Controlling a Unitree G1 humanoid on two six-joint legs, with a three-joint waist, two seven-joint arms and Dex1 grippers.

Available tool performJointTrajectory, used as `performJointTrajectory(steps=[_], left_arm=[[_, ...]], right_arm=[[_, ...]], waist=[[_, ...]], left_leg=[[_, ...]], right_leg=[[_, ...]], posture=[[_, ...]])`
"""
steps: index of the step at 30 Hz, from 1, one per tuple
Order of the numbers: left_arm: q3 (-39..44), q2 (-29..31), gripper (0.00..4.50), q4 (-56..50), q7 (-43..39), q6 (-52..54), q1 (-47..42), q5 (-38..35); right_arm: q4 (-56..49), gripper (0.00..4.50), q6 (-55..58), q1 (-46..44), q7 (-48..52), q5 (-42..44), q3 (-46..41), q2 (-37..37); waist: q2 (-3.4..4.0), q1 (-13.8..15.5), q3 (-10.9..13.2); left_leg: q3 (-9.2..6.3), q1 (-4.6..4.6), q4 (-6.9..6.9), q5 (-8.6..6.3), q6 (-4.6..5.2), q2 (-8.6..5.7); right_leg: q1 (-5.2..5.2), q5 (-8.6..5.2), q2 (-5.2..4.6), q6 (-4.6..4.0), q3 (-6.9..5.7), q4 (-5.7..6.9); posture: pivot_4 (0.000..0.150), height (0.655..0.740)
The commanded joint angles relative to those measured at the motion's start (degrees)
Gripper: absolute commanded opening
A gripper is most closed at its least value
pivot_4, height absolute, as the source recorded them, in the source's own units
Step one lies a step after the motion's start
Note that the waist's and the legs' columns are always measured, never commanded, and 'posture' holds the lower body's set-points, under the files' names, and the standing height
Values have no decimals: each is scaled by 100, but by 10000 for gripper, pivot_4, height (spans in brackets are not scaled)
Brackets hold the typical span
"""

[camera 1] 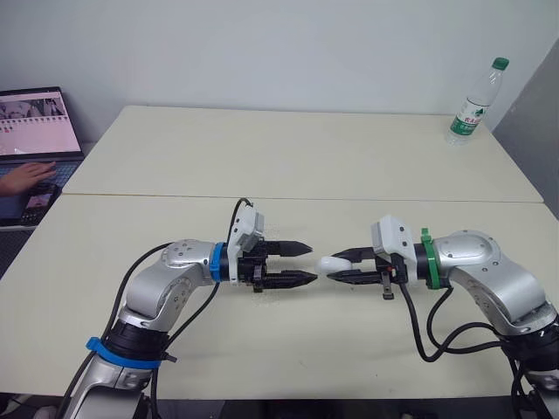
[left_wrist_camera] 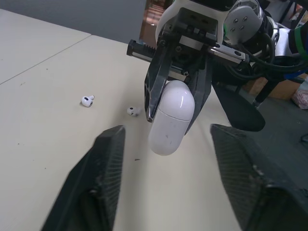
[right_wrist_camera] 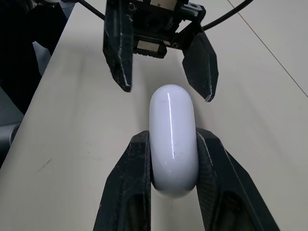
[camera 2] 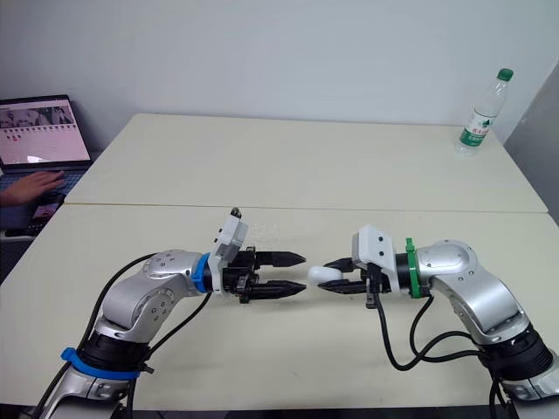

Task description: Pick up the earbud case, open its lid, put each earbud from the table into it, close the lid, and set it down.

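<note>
The first step looks done: the right gripper [camera 1: 342, 265] is clamped on the white earbud case [right_wrist_camera: 173, 134], holding it by its sides and clear of the table [camera 1: 306, 166], over the middle of the near tabletop between the front edge and the seam with the far one. The case's rounded end points at the left gripper [camera 1: 312, 264], which faces it from just beside with its two fingers spread and nothing between them. No gap shows on the case, so I judge the lid not yet opened, and that seems to be the step in hand, with the left fingers lined up to take it. Both earbuds [left_wrist_camera: 87, 101] [left_wrist_camera: 133, 111] lie on the tabletop, a little apart from each other. Opening, loading both, closing and setting the case down all remain.
</note>
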Motion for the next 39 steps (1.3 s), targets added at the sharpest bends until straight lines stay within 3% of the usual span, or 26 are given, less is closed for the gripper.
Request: performJointTrajectory(steps=[1, 17, 20, 23, 38, 39], left_arm=[[-73, -50, 25910, -90, -81, -153, -126, 96], [-189, -153, 25910, 29, -303, -249, -267, 232], [-180, -143, 20731, 10, -345, -207, -258, 202], [-168, -140, 12261, -20, -375, -180, -235, 181], [-141, -129, 12224, 12, -386, -132, -235, 172], [-138, -119, 15724, 5, -406, -64, -245, 126]], right_arm=[[-266, 8016, -110, -164, 67, -50, -90, -1], [-403, 8016, -7, -345, 255, -155, 96, 8], [-395, 8016, -8, -350, 280, -168, 76, 15], [-389, 8016, -10, -351, 293, -171, 64, 12], [-251, 8016, -19, -391, 335, -190, 20, -20], [-242, 8016, -23, -393, 336, -194, 20, -17]], waist=[[0, 0, 0], [0, 1, 0], [0, 0, 0], [0, 0, 0], [0, 0, 0], [0, 0, 0]], left_leg=[[0, 0, 0, 0, 0, 0], [1, 0, 4, 0, 0, -1], [0, 0, 4, 0, 0, -1], [0, 0, 4, 0, 0, -1], [0, 0, 5, 0, 0, -1], [0, 0, 5, 0, 0, -1]], right_leg=[[0, 0, 0, 0, -1, 0], [0, 1, 0, -1, -2, 2], [0, 1, 0, -1, -2, 2], [0, 1, 0, -1, -2, 3], [0, 1, 0, -1, -2, 3], [0, 1, 0, -1, -2, 3]], posture=[[1500, 7362], [1500, 7362], [1500, 7362], [1500, 7362], [1500, 7362], [1500, 7362]])
